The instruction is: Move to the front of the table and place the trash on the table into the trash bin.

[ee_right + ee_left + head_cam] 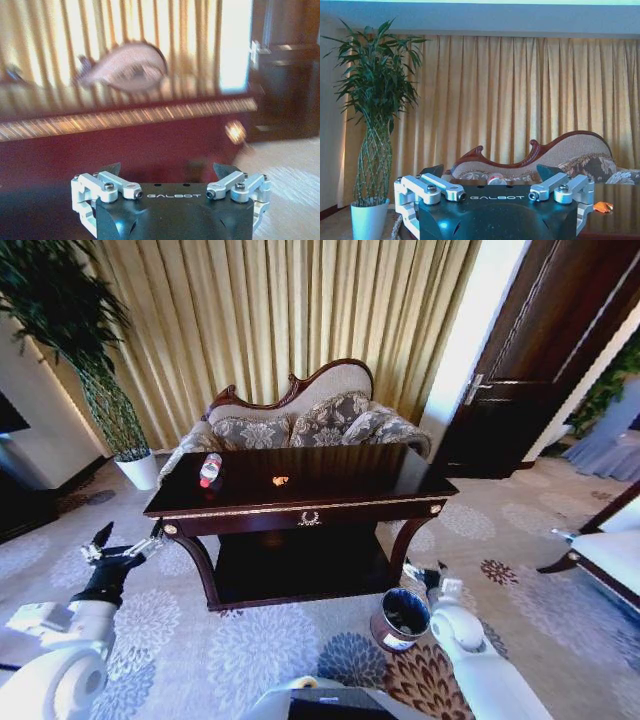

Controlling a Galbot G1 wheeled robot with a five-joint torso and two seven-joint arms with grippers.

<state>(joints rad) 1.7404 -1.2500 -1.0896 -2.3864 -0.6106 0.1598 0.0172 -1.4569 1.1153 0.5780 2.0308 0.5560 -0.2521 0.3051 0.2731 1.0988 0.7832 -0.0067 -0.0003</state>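
Nearest you, the right tool (428,576) hangs with jaws spread wide just beside the trash bin (402,618) on the carpet. Your left tool (120,550) hovers wide open, empty, off the surface's (300,502) left front corner. Farther on top lie the plastic bottle (210,470) near the left end and the orange scrap (280,481) mid-surface, both well apart from either tool.

- Your left pincer (122,545) has black fingers and sits on a black wrist.
- Your arms are round and white, like fat tubes.
- Up close, your left pincer (489,176) has shiny silver bars with small round screws.
- A dark, shiny plate between the bars says "GALBOT" in pale letters.
- Your right pincer (167,171) looks just the same.
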